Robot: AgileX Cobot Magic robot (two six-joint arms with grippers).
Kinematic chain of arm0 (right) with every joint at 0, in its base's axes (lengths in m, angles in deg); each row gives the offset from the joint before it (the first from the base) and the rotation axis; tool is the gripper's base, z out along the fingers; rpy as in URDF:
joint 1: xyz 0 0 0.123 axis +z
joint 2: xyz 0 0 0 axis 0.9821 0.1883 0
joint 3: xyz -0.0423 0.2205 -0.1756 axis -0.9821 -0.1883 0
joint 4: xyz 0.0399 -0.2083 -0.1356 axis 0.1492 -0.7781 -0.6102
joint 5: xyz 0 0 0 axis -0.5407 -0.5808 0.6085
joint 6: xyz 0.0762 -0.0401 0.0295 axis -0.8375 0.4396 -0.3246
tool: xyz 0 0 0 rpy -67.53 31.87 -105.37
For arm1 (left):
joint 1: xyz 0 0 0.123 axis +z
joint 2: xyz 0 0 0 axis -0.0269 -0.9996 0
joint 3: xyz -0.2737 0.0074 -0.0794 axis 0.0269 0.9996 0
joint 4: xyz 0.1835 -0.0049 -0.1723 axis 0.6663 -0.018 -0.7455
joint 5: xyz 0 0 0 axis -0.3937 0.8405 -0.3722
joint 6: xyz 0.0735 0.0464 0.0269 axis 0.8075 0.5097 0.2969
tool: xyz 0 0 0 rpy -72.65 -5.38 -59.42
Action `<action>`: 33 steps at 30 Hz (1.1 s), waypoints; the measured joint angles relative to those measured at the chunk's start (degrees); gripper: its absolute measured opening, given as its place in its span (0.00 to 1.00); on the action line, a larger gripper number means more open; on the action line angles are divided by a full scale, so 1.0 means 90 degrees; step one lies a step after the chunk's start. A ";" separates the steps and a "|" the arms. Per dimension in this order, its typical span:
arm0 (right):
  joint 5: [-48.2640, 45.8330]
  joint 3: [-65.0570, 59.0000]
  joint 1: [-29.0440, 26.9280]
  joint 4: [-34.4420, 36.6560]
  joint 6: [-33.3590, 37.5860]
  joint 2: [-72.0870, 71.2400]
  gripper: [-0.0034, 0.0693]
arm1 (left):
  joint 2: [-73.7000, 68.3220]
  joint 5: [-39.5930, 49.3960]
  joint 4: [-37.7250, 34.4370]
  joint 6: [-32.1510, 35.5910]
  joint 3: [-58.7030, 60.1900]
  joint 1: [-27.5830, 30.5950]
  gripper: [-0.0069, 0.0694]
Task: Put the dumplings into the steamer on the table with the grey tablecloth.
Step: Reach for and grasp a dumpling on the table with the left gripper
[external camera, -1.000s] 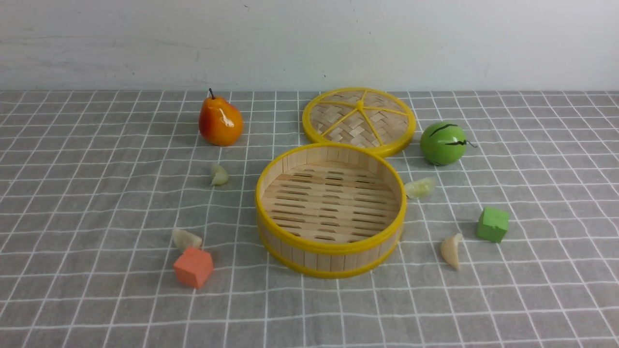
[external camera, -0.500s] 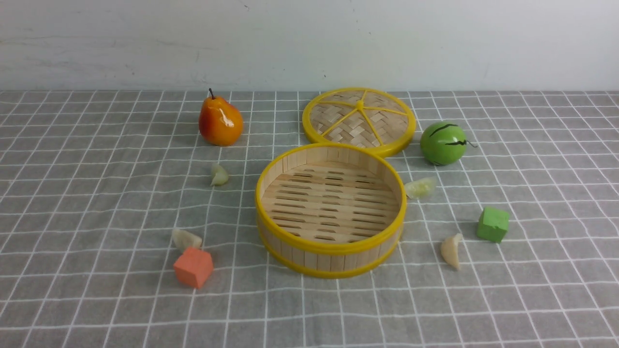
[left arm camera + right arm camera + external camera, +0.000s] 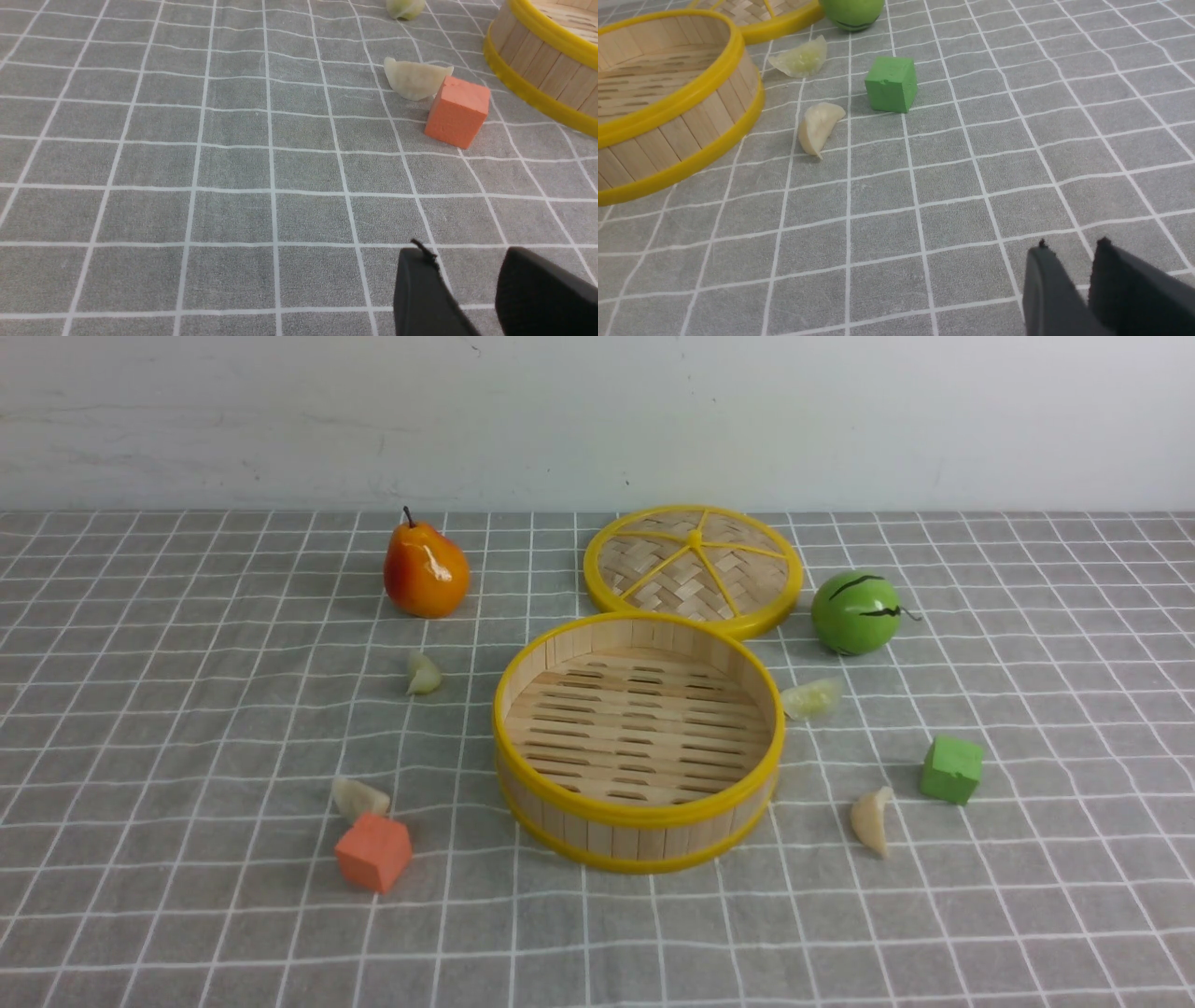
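Remaining unmoved: four dumplings (image 3: 424, 674) around the empty steamer (image 3: 640, 840).

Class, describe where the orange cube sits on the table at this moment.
In the front view the orange cube sits on the robot's left, near the front, just in front of a dumpling and left of the steamer.

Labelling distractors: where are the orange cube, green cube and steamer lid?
orange cube (image 3: 373, 854), front view, its middle.
green cube (image 3: 950, 770), front view, its middle.
steamer lid (image 3: 686, 583), front view, woven panel.
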 joint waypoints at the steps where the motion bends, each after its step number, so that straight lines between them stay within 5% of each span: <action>1: 0.0000 0.0000 0.0000 0.0000 0.0000 0.0000 0.25 | 0.0000 0.0000 0.0000 0.0016 0.0000 0.0000 0.40; 8: 0.0000 0.0000 0.0000 -0.0006 0.0000 0.0000 0.27 | 0.0000 -0.0138 0.0065 0.0070 0.0000 0.0000 0.40; 16: 0.0437 -0.0057 0.0000 -0.0033 0.0000 0.0000 0.28 | 0.0000 -0.1595 0.0071 0.0076 0.0006 0.0000 0.40; 24: 0.3137 -0.0083 0.0000 -0.0193 -0.0174 0.0000 0.29 | 0.0000 -0.4026 0.0076 0.0058 0.0006 0.0000 0.40; 29: 0.5014 -0.0083 0.0000 -0.0142 -0.1401 0.0000 0.30 | 0.0000 -0.5788 0.0076 -0.0451 0.0006 0.0000 0.40; 33: 0.5712 -0.0083 0.0000 -0.0182 -0.2058 0.0000 0.30 | 0.0000 -0.6264 0.0000 -0.0740 0.0006 0.0000 0.39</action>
